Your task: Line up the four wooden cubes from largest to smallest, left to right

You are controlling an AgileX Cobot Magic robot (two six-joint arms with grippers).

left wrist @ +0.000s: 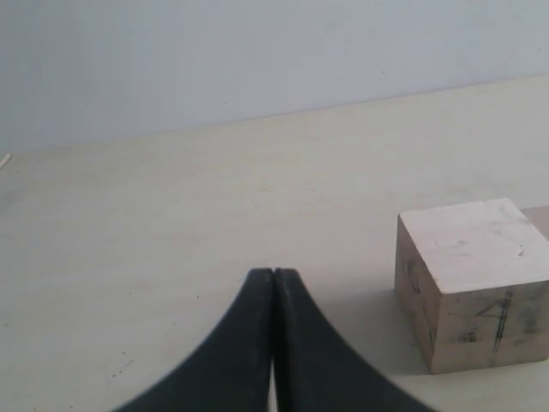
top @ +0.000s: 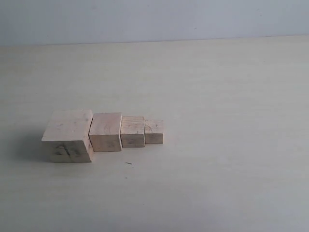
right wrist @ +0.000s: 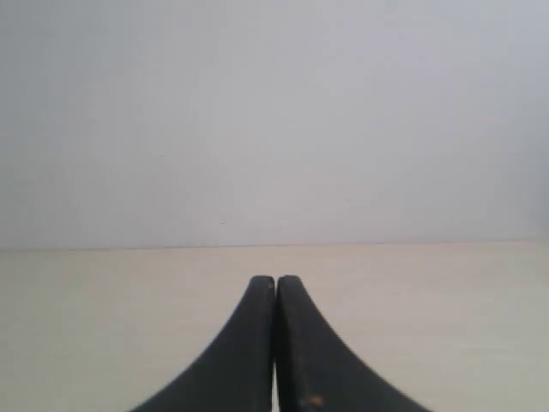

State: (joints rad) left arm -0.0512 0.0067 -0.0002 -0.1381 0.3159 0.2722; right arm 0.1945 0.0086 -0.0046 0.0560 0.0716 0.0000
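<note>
Four pale-wood cubes stand in a touching row on the table in the exterior view. The largest cube (top: 67,135), with dark scribbles on its front face, is at the left, then the second cube (top: 105,131), the third cube (top: 133,131) and the smallest cube (top: 154,131) at the right. Neither arm shows in the exterior view. In the left wrist view my left gripper (left wrist: 274,275) is shut and holds nothing, with the largest cube (left wrist: 472,279) a short way off to one side. My right gripper (right wrist: 275,281) is shut over bare table, with no cube in its view.
The pale table (top: 217,145) stretches around the row, and a light wall (top: 154,19) rises behind its far edge. A tiny dark speck (top: 128,163) lies just in front of the cubes.
</note>
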